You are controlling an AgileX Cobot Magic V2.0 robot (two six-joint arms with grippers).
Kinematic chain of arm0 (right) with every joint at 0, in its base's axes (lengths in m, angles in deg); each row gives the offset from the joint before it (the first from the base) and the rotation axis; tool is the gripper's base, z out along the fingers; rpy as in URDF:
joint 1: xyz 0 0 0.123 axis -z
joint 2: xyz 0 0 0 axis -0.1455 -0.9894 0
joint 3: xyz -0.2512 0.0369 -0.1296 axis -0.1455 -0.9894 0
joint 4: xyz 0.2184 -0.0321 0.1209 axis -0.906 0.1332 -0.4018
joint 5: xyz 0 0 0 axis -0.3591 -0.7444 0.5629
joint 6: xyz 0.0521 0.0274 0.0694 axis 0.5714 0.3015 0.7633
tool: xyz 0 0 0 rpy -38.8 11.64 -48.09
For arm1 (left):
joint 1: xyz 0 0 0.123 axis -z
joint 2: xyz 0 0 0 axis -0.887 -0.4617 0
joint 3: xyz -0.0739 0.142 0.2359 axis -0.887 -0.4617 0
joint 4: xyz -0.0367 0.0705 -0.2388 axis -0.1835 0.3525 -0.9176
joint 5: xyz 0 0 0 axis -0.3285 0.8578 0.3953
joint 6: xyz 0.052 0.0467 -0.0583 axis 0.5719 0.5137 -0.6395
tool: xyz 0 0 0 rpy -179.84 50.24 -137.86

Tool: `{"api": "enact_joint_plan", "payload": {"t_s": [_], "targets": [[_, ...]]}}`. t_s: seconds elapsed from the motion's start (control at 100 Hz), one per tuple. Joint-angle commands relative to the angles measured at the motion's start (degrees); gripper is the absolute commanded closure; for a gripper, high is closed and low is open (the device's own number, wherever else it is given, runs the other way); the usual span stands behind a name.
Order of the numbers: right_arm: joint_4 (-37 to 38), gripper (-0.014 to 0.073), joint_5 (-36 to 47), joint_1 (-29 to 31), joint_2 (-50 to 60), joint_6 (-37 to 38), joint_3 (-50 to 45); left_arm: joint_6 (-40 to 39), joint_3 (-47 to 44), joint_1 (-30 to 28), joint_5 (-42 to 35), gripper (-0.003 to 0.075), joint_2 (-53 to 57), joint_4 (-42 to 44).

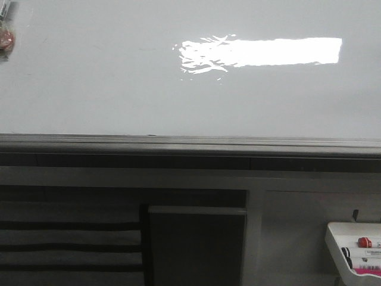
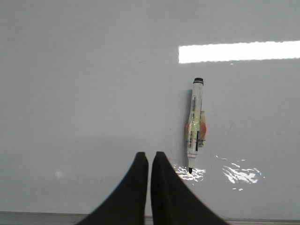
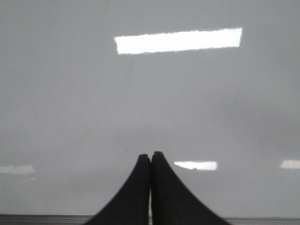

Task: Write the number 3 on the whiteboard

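The whiteboard [image 1: 119, 89] is glossy white-grey with a bright rectangular reflection and a grey frame edge [image 1: 190, 145] at the near side. No number 3 shows on it in any view. A white marker [image 2: 195, 124] with taped middle lies on the board [image 2: 84, 93], its black tip uncapped and pointing toward the frame; it also shows at the far left of the front view [image 1: 5, 37]. My left gripper [image 2: 150, 155] is slightly open and empty, just left of the marker's tip. My right gripper [image 3: 150, 154] is shut and empty over bare board [image 3: 70, 103]. Neither arm shows in the front view.
A small white marker tray [image 1: 339, 238] with several markers stands below the board at the lower right. A dark panel [image 1: 196, 244] and slatted shelves [image 1: 65, 238] lie under the frame.
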Motion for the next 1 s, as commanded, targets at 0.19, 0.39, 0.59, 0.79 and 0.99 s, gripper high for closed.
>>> {"api": "enact_joint_plan", "payload": {"t_s": [0.19,0.39,0.59,0.79,0.99], "targets": [[0.3,0.0673,3.9,0.3,-2.8,-0.8,2.1,-0.6,2.0,0.0,-4.5,0.0739,-4.3,0.4],[0.3,0.0673,4.2,0.3,-2.8,-0.8,2.1,-0.6,2.0,0.0,-4.5,0.0739,-4.3,0.4],[0.8,0.0673,4.4,0.3,-2.8,-0.8,2.1,-0.6,2.0,0.0,-4.3,0.0738,-4.3,2.3],[1.5,0.046,4.6,0.3,-2.8,-0.8,2.1,-0.6,2.0,0.0,-4.3,0.0549,-4.3,6.8],[1.5,0.0021,4.6,0.3,-2.8,-0.8,2.1,-0.6,2.0,0.0,-4.5,0.0195,-4.3,6.1]]}}
